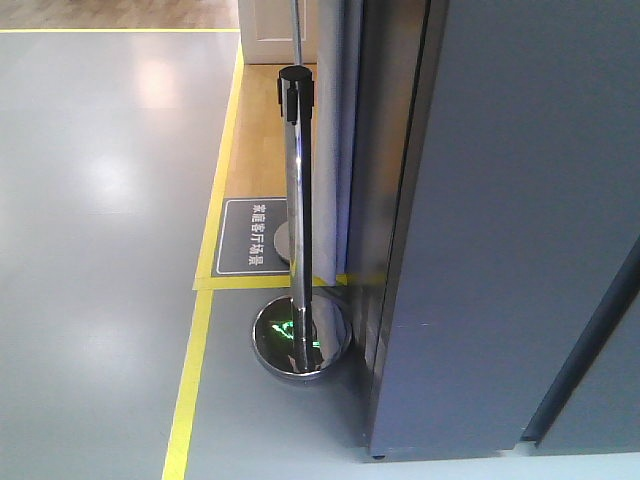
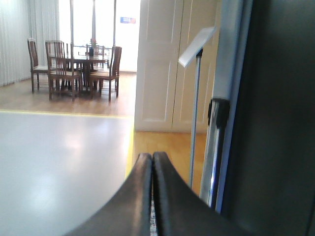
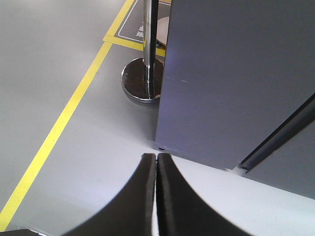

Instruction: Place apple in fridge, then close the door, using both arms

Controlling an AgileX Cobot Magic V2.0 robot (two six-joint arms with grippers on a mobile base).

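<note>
Both my pincers are pressed together on nothing: the left gripper shows its two black fingers closed tip to tip, and the right gripper is the same, with no apple between either pair. The apple is nowhere in any view, so I cannot say from here whether it already sits inside. Ahead of my right gripper and a little to the right stands the fridge, dark grey, its lower corner just beyond my fingertips; I see only grey outer faces and a dark seam running down toward the floor, no white interior, so the door looks closed or nearly so. My judgement is that the task is either at its very start or at its end, and the frames do not settle which. If the door has to be opened, the next move calls for finding an edge or handle along that seam, and none is visible to me. Left of the fridge, ahead of my right gripper, a chrome post stands on a round base beside a yellow floor line. A grey floor mat carries white Chinese characters, too small for me to read surely. Beyond my left gripper, a tilted sign stand shows no legible text.
</note>
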